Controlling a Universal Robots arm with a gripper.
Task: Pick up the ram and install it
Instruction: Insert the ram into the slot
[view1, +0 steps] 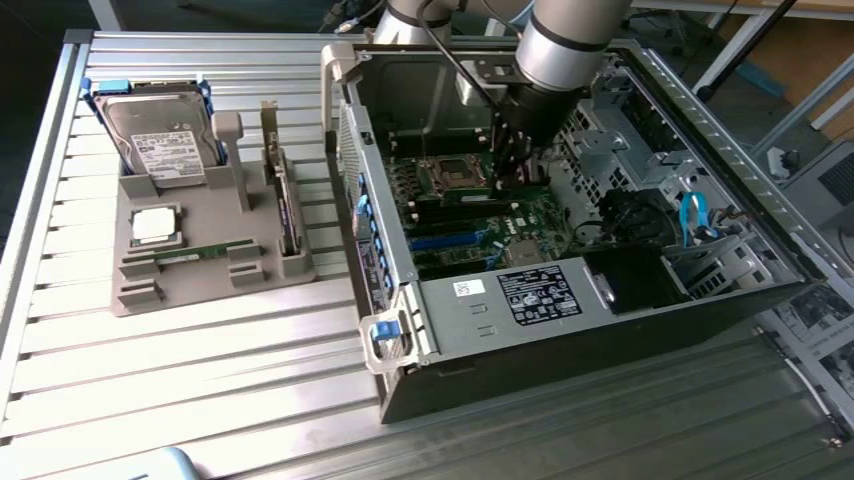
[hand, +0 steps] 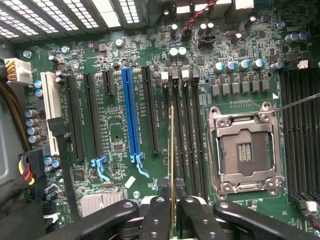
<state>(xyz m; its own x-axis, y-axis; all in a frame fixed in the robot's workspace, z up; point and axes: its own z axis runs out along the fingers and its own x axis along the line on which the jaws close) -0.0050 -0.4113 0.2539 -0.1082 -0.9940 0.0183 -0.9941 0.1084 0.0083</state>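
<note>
Case (view1: 694, 300): open-sided on table, exposing board for access. Board (hand: 115, 125): slots beside empty socket (hand: 245, 150), at its 9 o'clock. Gripper (hand: 172, 210): clenched on ram (hand: 172, 150), held edge-on above those slots, seemingly to align for seating.

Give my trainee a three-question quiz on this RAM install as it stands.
1. True or false: the end effector is shut on the thin green RAM stick.
2. The stick hangs over: A) the blue expansion slot; B) the black memory slots; C) the open silver processor socket.
3. What grey item outside the black computer case holds spare parts?

Key: 1 true; 2 B; 3 the grey parts holder.
</note>
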